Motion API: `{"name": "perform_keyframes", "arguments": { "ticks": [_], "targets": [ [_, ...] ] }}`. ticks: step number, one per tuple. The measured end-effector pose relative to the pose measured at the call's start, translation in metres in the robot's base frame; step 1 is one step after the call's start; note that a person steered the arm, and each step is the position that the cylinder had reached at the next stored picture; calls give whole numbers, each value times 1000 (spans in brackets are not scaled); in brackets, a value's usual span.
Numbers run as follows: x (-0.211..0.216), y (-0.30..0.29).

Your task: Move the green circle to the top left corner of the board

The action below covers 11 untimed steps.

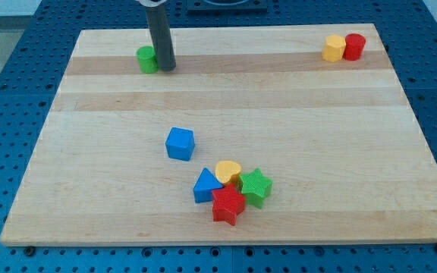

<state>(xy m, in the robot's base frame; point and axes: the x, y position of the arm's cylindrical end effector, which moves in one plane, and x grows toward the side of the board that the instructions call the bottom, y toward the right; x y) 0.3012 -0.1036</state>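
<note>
The green circle (146, 59) is a short green cylinder near the view's top left of the wooden board (309, 114). My tip (165, 69) stands right against the green circle's right side, touching or nearly touching it. The dark rod rises from there out of the view's top.
A blue cube (180, 143) lies left of the board's middle. Near the view's bottom sit a blue triangle (205, 186), a yellow heart (227, 171), a green star (255, 186) and a red star (227, 205), bunched together. A yellow hexagon (334, 48) and a red cylinder (353, 46) sit at the top right.
</note>
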Motion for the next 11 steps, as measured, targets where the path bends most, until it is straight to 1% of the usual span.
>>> {"name": "perform_keyframes", "arguments": {
  "ticks": [2,5,8,11],
  "targets": [
    [0,2],
    [-5,-50],
    [-5,-88],
    [-5,-94]
  ]
}}
